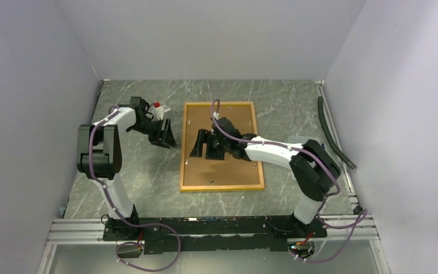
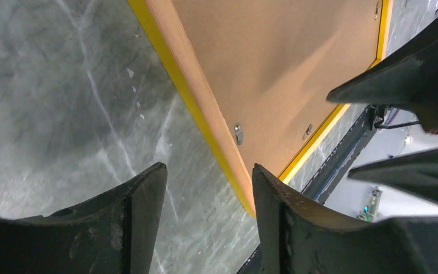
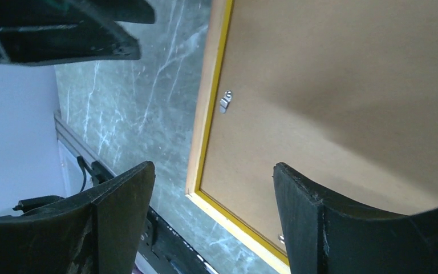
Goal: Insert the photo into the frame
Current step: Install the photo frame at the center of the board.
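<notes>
One frame (image 1: 222, 186), one backing board (image 1: 234, 171)

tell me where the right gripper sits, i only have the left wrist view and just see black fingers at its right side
Observer: The right gripper is over the left half of the frame, jaws apart above the brown backing board.
Operator: any sign of the photo
Observer: None in any view. The board fills the whole frame, which lies flat, rear side up.
Operator: and my left gripper
Observer: The left gripper is open over the table, just off the frame's left long edge, beside its far half.
</notes>
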You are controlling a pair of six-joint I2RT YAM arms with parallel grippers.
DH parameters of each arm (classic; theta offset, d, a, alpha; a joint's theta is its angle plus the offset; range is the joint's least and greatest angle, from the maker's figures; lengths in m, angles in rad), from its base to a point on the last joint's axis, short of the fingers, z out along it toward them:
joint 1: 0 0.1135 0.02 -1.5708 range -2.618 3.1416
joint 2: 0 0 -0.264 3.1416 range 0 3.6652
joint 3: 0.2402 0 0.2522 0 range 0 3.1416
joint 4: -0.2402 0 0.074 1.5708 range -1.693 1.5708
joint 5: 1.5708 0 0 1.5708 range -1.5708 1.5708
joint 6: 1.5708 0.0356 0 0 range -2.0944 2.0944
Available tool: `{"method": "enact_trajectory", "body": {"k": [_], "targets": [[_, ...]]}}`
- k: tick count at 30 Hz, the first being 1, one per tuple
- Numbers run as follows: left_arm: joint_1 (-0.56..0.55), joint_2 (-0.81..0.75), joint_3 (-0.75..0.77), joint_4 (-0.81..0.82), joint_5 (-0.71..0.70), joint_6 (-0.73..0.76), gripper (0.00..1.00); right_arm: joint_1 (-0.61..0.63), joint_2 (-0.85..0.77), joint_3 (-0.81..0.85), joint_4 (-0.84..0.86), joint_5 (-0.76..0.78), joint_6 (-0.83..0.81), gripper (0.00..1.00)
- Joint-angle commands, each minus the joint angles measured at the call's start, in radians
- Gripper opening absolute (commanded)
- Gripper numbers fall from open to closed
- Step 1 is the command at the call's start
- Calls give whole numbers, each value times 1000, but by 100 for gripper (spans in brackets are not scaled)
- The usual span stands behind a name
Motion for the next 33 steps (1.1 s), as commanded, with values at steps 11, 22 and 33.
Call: {"method": "enact_trajectory", "body": {"k": [11, 22, 33], "targets": [[-32, 185, 45, 87, 121, -107, 46, 54, 242, 125, 188, -84, 93, 74], [-40, 218, 29, 111, 131, -101, 36, 54, 303, 167, 200, -131, 91, 71], [-47, 241, 35, 91, 128, -76, 31, 53, 328, 183, 198, -151, 93, 68]]}}
